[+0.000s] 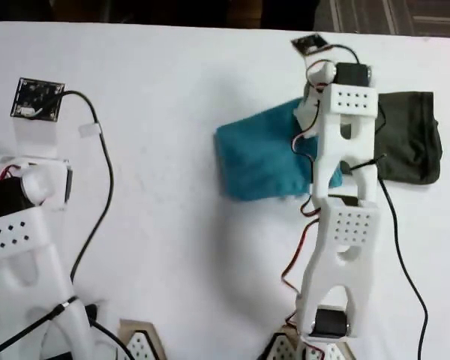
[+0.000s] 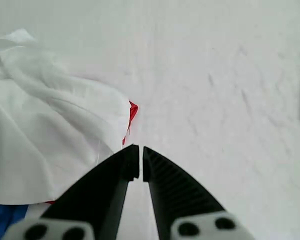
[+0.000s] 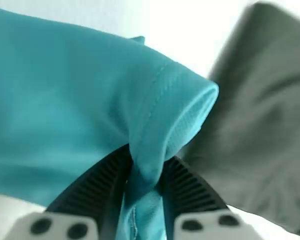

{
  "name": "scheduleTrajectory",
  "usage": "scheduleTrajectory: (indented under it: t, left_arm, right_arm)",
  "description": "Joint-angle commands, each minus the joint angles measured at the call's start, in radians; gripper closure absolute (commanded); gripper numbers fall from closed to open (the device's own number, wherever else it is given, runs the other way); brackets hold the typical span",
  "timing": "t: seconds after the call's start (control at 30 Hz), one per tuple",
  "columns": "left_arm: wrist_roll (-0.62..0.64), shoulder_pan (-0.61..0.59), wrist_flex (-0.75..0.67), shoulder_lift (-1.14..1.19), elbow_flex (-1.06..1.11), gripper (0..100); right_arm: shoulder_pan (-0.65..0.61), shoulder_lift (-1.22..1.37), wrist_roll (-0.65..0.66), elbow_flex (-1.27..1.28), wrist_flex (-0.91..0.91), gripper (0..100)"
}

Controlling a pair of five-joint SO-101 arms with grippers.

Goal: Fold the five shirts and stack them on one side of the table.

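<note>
The right gripper (image 3: 142, 172) has its two black fingers (image 3: 97, 182) pinched on a gathered fold of the teal shirt (image 3: 65, 100), whose hemmed edge bulges above the tips. Outward from the grip, the teal shirt lies as a folded block toward the far right of the table (image 1: 172, 90), just beside the dark shirt (image 1: 409, 135). The arm hides where the two meet. The step in hand is probably setting the teal shirt onto the dark one to build the stack. Done well, this calls for a firm pinch, a lift high enough that the folds do not drag open, edges aligned, then release. The left gripper (image 2: 140, 162), fingers pressed almost together on nothing, hangs over bare table beside a crumpled white shirt (image 2: 45, 130).
</note>
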Motion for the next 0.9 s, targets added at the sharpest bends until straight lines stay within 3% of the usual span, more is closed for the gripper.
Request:
scheduleTrajectory:
  t: [0.0, 0.3, 0.87]
  left_arm:
    - [-0.003, -0.005, -0.011, -0.029, -0.005, 96]
    - [-0.003, -0.005, -0.009, -0.029, -0.005, 96]
    - [-0.003, -0.002, -0.017, -0.029, -0.005, 96]
  right_arm:
    - [0.018, -0.139, 0.038, -0.044, 0.018, 98.1]
    - [0.082, -0.260, 0.064, -0.044, -0.051, 98.1]
    - [0.389, -0.064, 0.473, -0.044, -0.397, 98.1]
